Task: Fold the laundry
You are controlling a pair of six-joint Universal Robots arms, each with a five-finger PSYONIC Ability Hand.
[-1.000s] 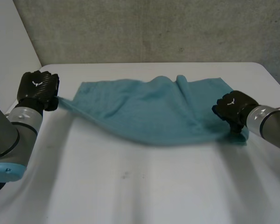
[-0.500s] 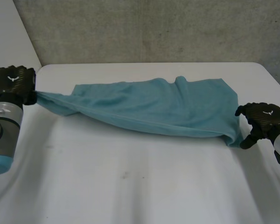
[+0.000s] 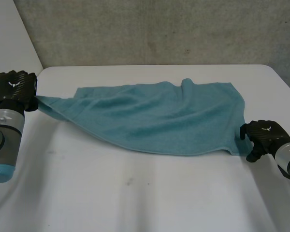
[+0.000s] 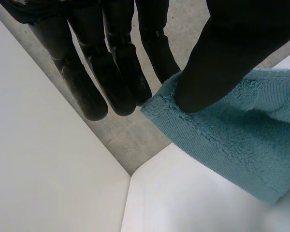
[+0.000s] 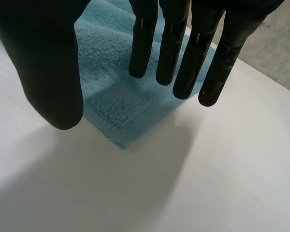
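Left hand [image 3: 14,89] pinching towel [image 3: 159,118] left corner, lifted; right hand [image 3: 263,138] unclenched, holding nothing, near-right corner loose on table [image 3: 135,193]. Risk: left pull drags, bunches towel

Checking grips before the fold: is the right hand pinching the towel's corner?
No, the right hand is open, fingers straight, and the towel corner lies flat on the table.

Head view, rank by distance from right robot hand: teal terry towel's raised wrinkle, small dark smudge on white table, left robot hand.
1. Raised wrinkle, far edge of the teal terry towel.
2. Small dark smudge, near middle of the white table.
3. Left robot hand, pinching the opposite corner.
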